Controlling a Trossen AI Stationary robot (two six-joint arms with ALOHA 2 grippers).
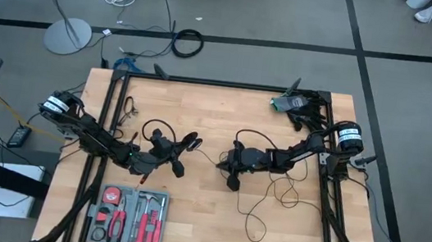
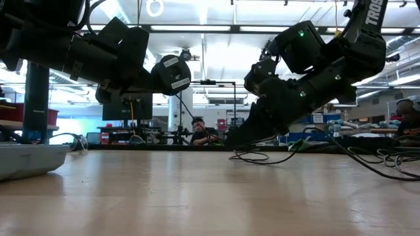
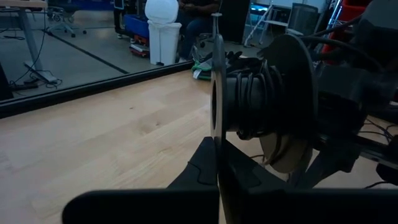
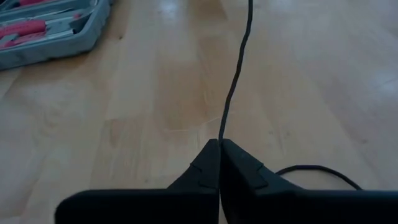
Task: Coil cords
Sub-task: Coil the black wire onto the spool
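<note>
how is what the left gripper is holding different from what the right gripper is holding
The left gripper is shut on a round black spool with cord wound around it, lifted off the wooden table. The right gripper is shut on the bare thin black cord, low near the table. The spool is broad and disc-shaped, the cord a single strand. Both grippers sit near mid-table.

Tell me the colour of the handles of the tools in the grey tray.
The handles in the grey tray are red and black, clearest in the high view.
</note>
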